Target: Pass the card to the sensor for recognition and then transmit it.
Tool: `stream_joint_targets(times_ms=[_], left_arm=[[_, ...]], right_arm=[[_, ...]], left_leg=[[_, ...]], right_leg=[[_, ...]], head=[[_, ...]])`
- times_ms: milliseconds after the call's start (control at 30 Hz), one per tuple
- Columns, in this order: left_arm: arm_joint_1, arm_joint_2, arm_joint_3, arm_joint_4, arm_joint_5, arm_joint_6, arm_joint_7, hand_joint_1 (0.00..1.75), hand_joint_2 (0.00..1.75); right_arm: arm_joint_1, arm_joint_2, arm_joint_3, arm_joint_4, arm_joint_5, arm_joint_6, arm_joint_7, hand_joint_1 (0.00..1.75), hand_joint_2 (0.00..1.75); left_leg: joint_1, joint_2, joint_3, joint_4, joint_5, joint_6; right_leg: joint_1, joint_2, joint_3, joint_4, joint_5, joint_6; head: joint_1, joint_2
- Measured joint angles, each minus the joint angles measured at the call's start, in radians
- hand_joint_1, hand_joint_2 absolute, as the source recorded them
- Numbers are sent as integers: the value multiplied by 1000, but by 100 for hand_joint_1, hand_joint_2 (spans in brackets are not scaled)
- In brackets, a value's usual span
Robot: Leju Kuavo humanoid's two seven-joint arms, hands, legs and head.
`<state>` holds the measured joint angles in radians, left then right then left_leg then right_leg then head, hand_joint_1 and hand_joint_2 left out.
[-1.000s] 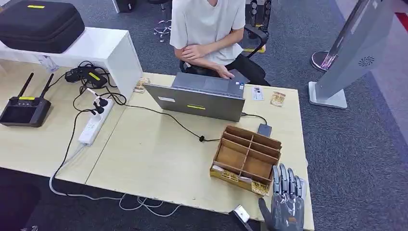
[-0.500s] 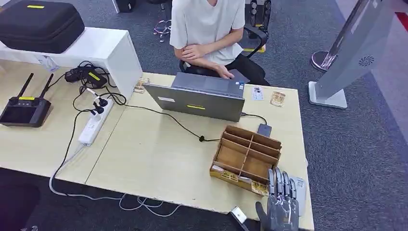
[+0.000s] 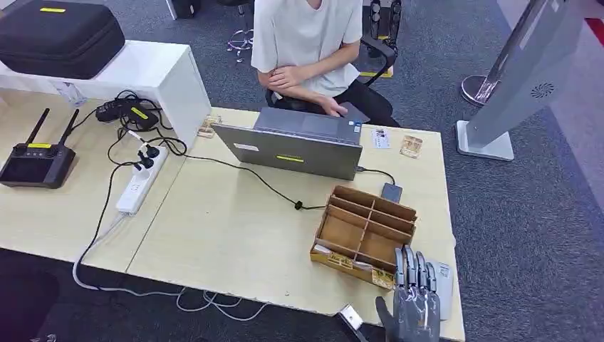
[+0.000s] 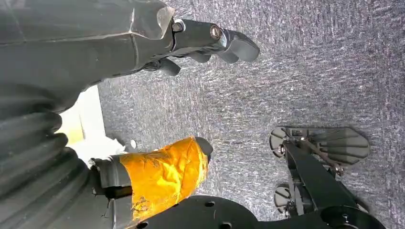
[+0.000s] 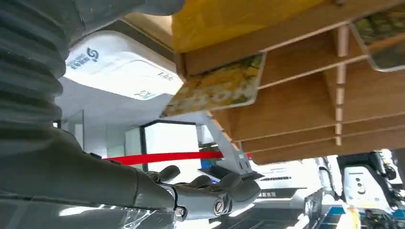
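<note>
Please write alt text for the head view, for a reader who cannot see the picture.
The robot's right hand, fingers extended, reaches over the near edge of a light wooden table beside a wooden divided box. Behind the box stands a grey laptop, where a person sits with arms crossed.

bare table [image 3: 235, 235] left of wooden organizer [image 3: 365, 234]: open passage | laptop [image 3: 288, 149] and its cable [image 3: 267, 187] block far side | right robot hand [image 3: 415, 303] hemmed between organizer and table's right near corner
</note>
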<state>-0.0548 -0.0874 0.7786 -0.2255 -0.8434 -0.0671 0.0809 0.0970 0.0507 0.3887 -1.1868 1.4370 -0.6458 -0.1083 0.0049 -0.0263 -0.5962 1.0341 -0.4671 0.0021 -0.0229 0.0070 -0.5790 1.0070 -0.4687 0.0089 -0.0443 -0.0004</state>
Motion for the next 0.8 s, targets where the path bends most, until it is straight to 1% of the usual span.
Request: stream_joint_targets(times_ms=[100,267,400,733,800], left_arm=[[0,0,3,0,-3,0,0,0,175],[0,0,6,0,-11,-3,0,0,175],[0,0,7,0,-11,-3,0,0,175],[-1,0,15,0,-11,-3,0,0,175],[-1,0,16,0,-12,-3,0,0,175]], right_arm=[[0,2,15,-7,-8,1,-4,0,175],[-5,2,47,0,-63,-1,-26,0,175],[-11,2,59,12,-74,-3,-32,0,175],[-21,1,68,32,-74,-3,-32,0,175],[-21,1,69,34,-64,-3,-19,0,175]], left_leg=[[0,0,0,0,0,0],[0,0,0,0,0,0],[0,0,0,0,0,0],[0,0,0,0,0,0],[0,0,0,0,0,0]], right_leg=[[0,0,0,0,0,0],[0,0,0,0,0,0],[0,0,0,0,0,0],[0,0,0,0,0,0],[0,0,0,0,0,0]], head=[[0,0],[0,0],[0,0],[0,0],[0,0]])
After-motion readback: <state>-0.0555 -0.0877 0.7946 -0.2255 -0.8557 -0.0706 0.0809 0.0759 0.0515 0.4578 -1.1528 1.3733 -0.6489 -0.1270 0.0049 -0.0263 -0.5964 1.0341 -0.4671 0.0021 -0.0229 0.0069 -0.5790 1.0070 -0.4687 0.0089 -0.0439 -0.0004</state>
